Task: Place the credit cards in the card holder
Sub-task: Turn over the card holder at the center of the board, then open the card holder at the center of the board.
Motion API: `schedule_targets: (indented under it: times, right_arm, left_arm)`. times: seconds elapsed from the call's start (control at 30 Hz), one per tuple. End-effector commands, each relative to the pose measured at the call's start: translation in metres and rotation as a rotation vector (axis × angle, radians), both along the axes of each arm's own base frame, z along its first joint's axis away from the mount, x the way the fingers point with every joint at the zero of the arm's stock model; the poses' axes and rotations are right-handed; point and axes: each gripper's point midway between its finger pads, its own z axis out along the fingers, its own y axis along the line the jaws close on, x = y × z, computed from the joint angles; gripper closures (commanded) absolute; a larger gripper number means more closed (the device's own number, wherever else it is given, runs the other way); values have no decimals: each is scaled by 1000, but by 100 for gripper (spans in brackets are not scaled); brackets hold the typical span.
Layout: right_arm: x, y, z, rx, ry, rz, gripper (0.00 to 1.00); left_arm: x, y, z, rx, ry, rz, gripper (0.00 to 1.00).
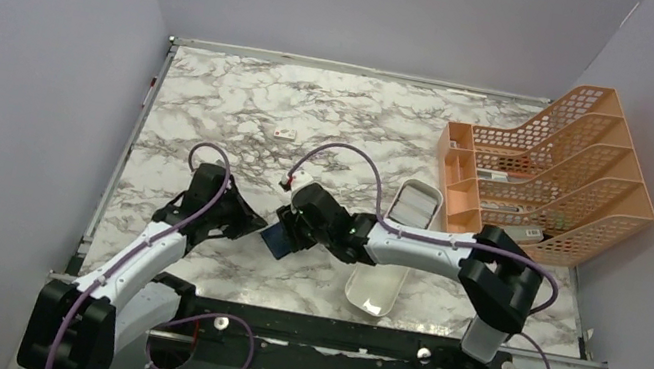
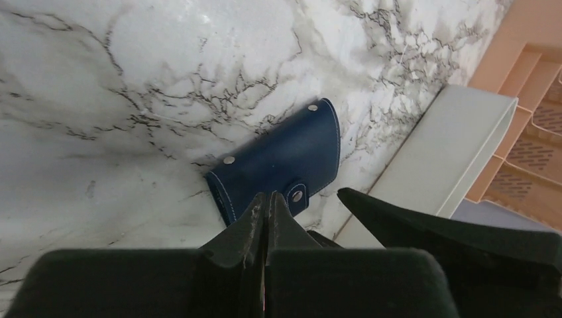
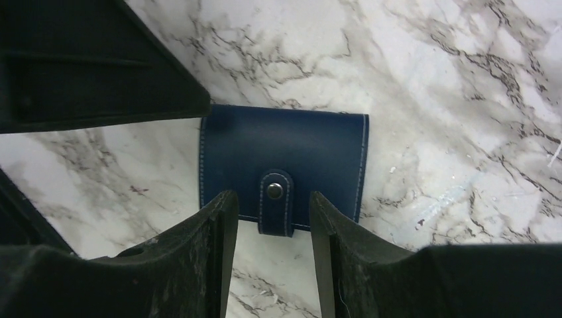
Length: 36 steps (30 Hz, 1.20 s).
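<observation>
- Card holder: closed and snapped, flat on the table; centre of the top view, lower centre of both wrist views.
- Left gripper: I see the jaws pressed together, nothing between them, at the holder's lower edge.
- Right gripper: jaws apart, one each side of the snap tab; I cannot tell whether they touch it.
- Tray: right of the holder.
</observation>
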Motion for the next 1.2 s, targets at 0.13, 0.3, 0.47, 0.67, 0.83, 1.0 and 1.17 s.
schedule_targets:
  times: [0.13, 0.3, 0.47, 0.67, 0.83, 1.0, 1.17]
  right_arm:
    - [-1, 5, -18, -64, 60, 6, 51]
    - [0, 9, -29, -96, 70, 25, 50]
    - [5, 1, -44, -157, 56, 4, 50]
    - [7, -8, -51, -185, 39, -12, 59]
    - [7, -23, -58, -208, 16, -27, 69]
    - [1, -25, -63, -217, 32, 6, 83]
    - [0, -25, -53, -198, 12, 26, 98]
  left_arm:
    - [8, -27, 9, -149, -67, -80, 100]
    - [5, -24, -6, -130, -21, -55, 100]
    - [5, -17, -21, -76, 2, -41, 100]
    - [-5, -4, -48, -16, 67, 27, 100]
    - [-9, 2, -58, 23, 99, 32, 100]
    - [-8, 5, -61, 44, 104, 42, 100]
    - [-9, 12, -64, 74, 107, 64, 100]
